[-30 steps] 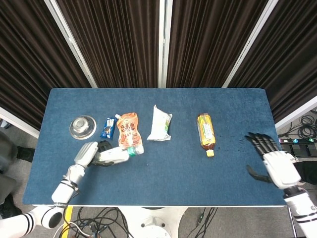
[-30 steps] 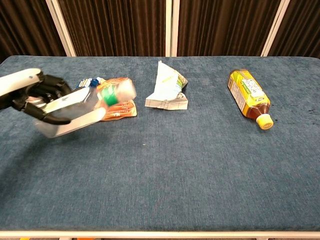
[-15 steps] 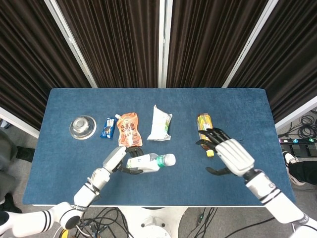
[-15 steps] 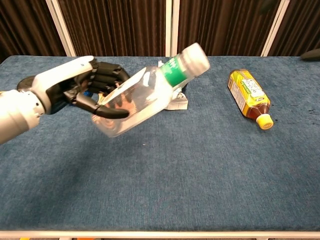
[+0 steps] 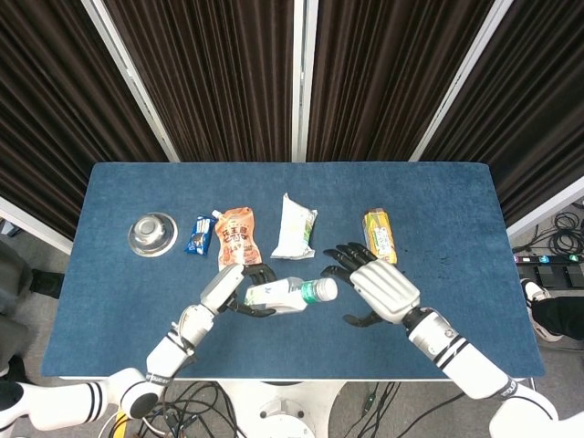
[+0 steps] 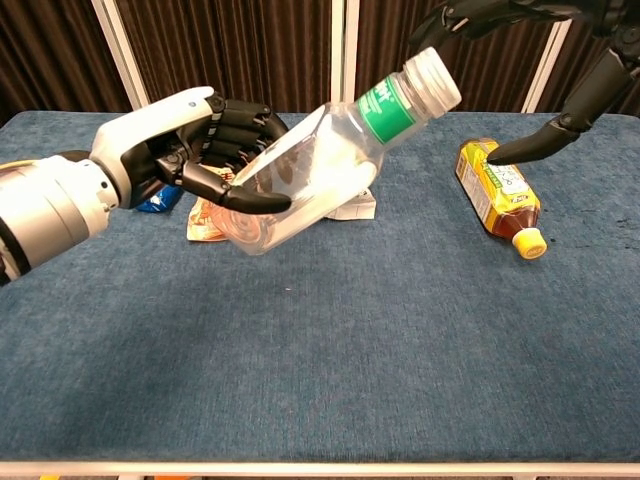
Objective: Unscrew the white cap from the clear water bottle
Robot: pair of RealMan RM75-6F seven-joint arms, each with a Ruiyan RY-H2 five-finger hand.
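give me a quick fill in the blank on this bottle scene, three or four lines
1. The clear water bottle is held by the robot's ____ hand.
2. Its white cap is still ____ the bottle.
3. The right hand is ____, fingers spread near the cap.
4. The tea bottle lying on the table has a ____ cap.

Missing words: left; on; open; yellow

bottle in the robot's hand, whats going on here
The left hand holds the clear bottle up off the table, tilted with its white cap toward the right hand. That hand is open, fingers spread, close to the cap but not gripping it. The cap is on, so no unscrewing yet. A tea bottle, pouches and a small bowl lie on the table behind.
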